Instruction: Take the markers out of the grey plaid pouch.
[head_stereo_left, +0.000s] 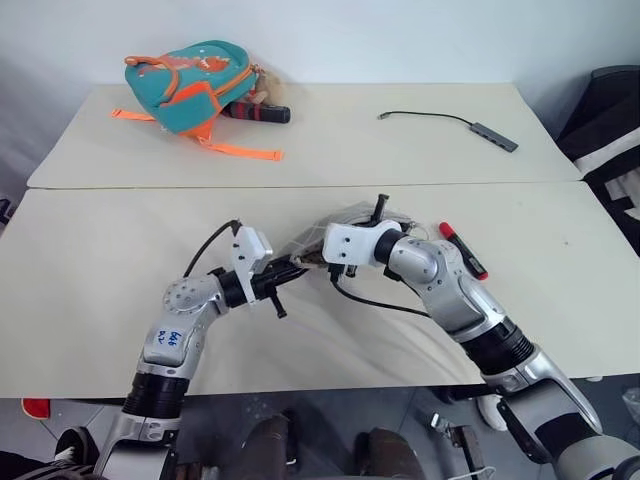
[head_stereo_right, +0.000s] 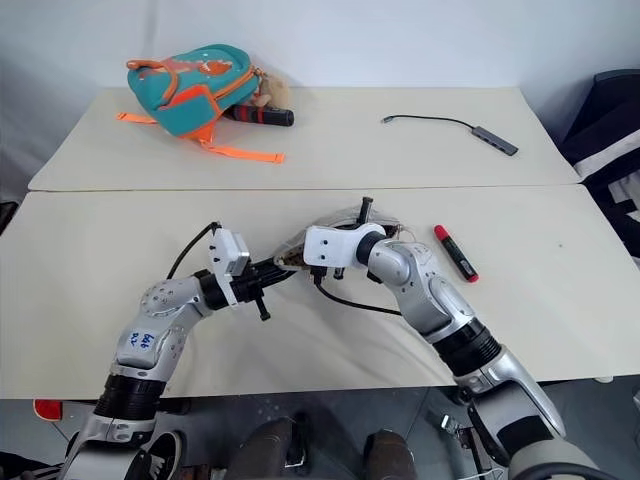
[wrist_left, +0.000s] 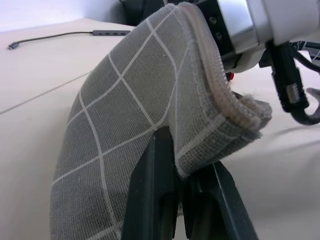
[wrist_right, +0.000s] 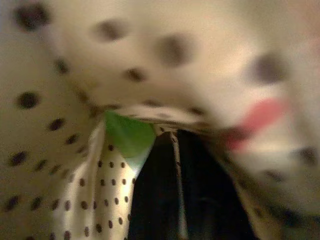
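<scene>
1. While the left pincer (wrist_left: 175, 200) stays out of the reaching, its two black fingers are closed tight on the edge of the grey plaid pouch (wrist_left: 125, 125), holding it lifted off the tabletop (head_stereo_left: 100, 260) near the middle of the table.
2. Pushed into the pouch's mouth, the right pincer (wrist_right: 177, 185) has its fingers nearly together among the cream dotted lining (wrist_right: 100, 200); whether it holds anything cannot be told.
3. Just beside those fingers sits the light green marker (wrist_right: 129, 134), inside the pouch.
4. The red marker (head_stereo_right: 456, 253) already lies on the tabletop, to the right of the right arm.
5. Judging by this, the step is fetching the last marker; next, the right pincer likely needs to close on the green barrel and draw it out.
6. The pouch looks soft and bowed.
</scene>
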